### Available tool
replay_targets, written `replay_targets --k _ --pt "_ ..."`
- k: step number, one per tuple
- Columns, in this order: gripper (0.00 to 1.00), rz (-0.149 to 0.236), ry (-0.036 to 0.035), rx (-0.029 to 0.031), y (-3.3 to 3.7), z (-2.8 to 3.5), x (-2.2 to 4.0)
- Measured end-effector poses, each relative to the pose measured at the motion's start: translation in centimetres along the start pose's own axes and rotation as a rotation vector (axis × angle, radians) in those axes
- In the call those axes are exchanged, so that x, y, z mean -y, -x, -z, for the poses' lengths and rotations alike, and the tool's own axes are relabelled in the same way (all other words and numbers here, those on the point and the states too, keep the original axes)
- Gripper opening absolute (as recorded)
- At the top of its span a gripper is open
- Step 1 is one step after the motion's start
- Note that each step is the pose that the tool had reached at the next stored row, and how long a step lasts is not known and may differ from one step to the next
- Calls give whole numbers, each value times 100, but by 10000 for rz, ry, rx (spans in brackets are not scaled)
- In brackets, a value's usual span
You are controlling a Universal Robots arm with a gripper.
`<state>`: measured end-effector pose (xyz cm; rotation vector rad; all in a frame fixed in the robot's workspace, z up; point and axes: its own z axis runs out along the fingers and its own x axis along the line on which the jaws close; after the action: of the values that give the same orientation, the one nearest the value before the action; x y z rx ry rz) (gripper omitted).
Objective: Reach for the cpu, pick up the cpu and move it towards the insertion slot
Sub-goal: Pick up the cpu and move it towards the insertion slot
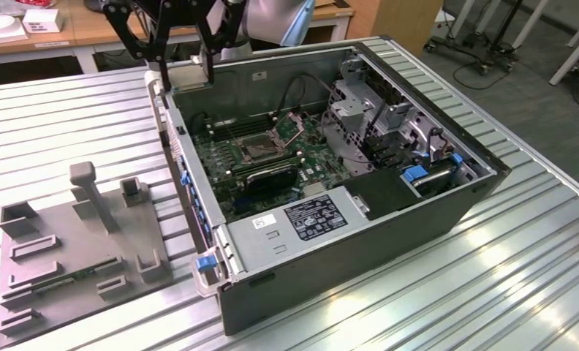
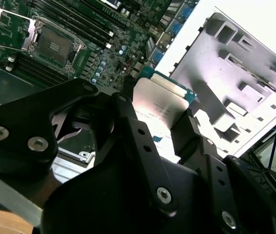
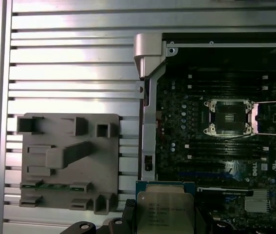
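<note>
The gripper (image 2: 159, 122) has the cpu (image 3: 164, 210) clamped, lifted above the computer case's (image 1: 387, 241) edge. Carrying is underway; it must travel over to the insertion slot (image 3: 228, 117).

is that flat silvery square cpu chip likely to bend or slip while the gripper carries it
The flat silvery square cpu chip looks like a rigid metal-topped plate, so it probably won't flex. Its smooth top reflects light in the second wrist view, so it may be slippery. The black gripper seems to hold it by its thin edges above the green motherboard, so a small tilt could plausibly loosen it.
</note>
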<state>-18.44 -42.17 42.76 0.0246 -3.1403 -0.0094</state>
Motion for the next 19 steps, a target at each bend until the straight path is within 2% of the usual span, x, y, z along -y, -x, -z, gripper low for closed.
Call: replay_targets --k 19 --pt "55 -1 0 0 65 -19 -12"
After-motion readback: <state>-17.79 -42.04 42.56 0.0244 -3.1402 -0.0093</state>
